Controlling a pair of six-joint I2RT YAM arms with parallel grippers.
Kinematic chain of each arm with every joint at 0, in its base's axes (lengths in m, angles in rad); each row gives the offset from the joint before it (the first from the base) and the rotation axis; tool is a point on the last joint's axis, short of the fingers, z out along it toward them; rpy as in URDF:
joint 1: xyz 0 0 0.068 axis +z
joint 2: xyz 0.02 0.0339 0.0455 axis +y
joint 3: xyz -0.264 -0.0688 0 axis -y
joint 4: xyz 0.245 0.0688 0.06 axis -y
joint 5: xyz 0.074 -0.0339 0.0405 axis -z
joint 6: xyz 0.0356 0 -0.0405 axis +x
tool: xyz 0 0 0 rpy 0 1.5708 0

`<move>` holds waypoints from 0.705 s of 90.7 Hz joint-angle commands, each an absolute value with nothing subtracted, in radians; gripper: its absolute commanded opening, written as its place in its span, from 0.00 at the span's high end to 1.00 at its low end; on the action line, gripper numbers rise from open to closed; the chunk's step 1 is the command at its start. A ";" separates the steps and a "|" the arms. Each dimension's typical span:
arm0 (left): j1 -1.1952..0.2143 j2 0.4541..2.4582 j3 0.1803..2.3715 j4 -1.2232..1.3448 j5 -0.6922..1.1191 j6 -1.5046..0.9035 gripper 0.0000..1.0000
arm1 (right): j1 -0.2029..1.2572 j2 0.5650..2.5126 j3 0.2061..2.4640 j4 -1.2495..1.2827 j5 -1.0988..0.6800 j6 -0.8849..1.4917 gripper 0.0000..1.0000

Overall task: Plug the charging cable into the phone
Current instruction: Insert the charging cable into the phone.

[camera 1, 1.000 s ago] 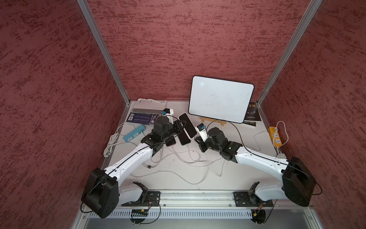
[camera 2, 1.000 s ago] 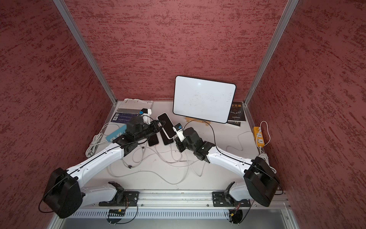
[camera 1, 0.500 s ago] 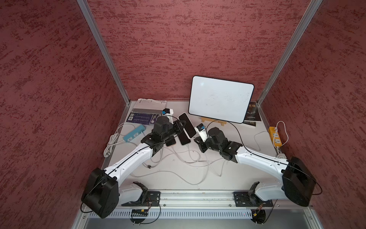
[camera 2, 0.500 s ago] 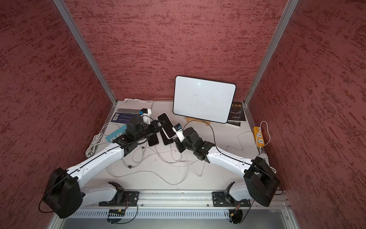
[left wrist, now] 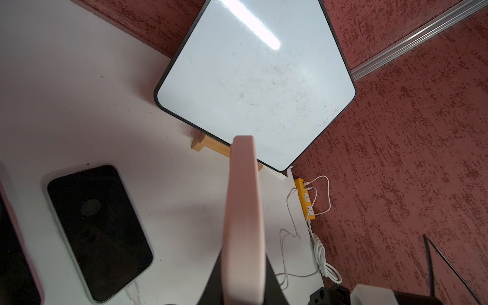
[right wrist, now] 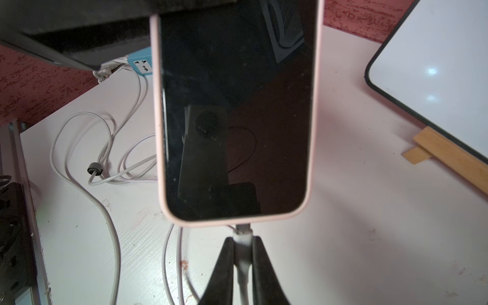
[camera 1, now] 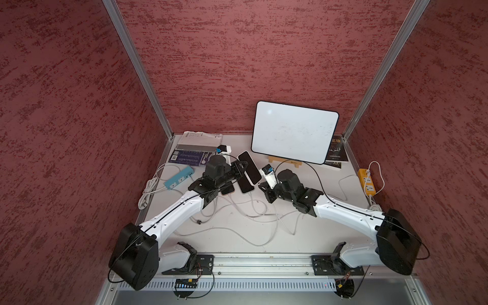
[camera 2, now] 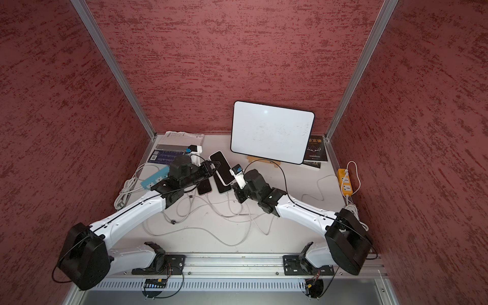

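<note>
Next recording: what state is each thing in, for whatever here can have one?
pink phone: screen dark, held off the table.
left fingers: shut on the pink phone.
right fingers: shut on the charging plug.
charging plug: tip at the pink phone's bottom port, seating unclear.
phone on table: screen dark, cable plugged in.
whiteboard: propped on its stand, no writing.
yellow power strip: cables plugged in.

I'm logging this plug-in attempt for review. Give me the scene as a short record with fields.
left tool: shut on the pink-cased phone, held above the table
right tool: shut on the cable plug
plug position: metal tip at the phone's bottom edge; cannot tell whether it is fully seated
nearby: dark phone lying flat on the table, white cable at its end
backdrop: whiteboard on a wooden stand
</note>
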State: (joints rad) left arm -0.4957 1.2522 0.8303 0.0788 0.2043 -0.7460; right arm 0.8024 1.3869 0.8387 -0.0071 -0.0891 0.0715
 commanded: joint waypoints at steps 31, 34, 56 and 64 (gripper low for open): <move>-0.509 1.253 0.818 0.152 0.220 -0.732 1.00 | 0.808 1.404 0.891 -0.008 -0.099 0.089 1.00; -0.510 1.255 0.817 0.153 0.221 -0.731 1.00 | 0.809 1.406 0.892 -0.009 -0.101 0.090 1.00; -0.515 1.265 0.798 0.158 0.222 -0.723 1.00 | 0.808 1.407 0.907 -0.018 -0.094 0.091 1.00; -0.518 1.268 0.792 0.158 0.227 -0.721 1.00 | 0.808 1.408 0.909 -0.016 -0.088 0.096 1.00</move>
